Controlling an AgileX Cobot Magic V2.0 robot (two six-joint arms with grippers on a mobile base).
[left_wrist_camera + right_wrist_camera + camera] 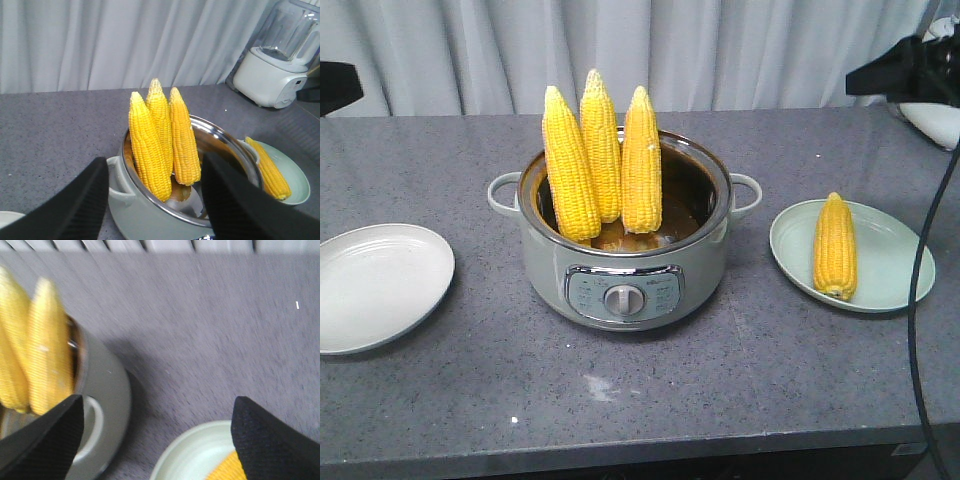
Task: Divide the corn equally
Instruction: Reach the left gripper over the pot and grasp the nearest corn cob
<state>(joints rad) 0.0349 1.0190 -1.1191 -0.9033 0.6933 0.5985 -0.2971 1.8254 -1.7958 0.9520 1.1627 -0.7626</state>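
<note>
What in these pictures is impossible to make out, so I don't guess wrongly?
Cob on the right plate: right wrist view, blurred, mostly covered by a finger of the right hand, cut by the bottom edge.
Lettering around the dial: front view, too small.
Left plate: front view, clipped by the left edge.

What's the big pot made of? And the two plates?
The pot looks like pale green painted metal or plastic, with a shiny steel-looking rim. The left plate and right plate look like glazed ceramic, smooth and pale, maybe plastic.
</note>
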